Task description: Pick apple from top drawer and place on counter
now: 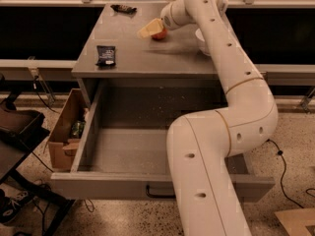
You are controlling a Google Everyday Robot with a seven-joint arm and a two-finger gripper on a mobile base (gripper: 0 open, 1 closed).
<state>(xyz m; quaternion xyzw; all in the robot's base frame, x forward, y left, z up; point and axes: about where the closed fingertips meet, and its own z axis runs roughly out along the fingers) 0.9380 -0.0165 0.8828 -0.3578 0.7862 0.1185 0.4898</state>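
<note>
The apple (160,34), small and red-orange, is on the grey counter (138,58) toward its back middle. My gripper (150,30) reaches over the counter from the right and is open over the apple, whose upper part is hidden by the cream fingers (147,29). The top drawer (98,154) is pulled wide open below the counter. The part of its speckled floor that I can see holds nothing, and its dark handle (157,193) is on the front. My arm crosses the drawer's right half and hides it.
A dark packet (106,54) lies on the counter's left side and a dark object (123,8) at its back edge. A white bowl (201,39) peeks out behind my arm. A brown cardboard box (66,132) stands left of the drawer.
</note>
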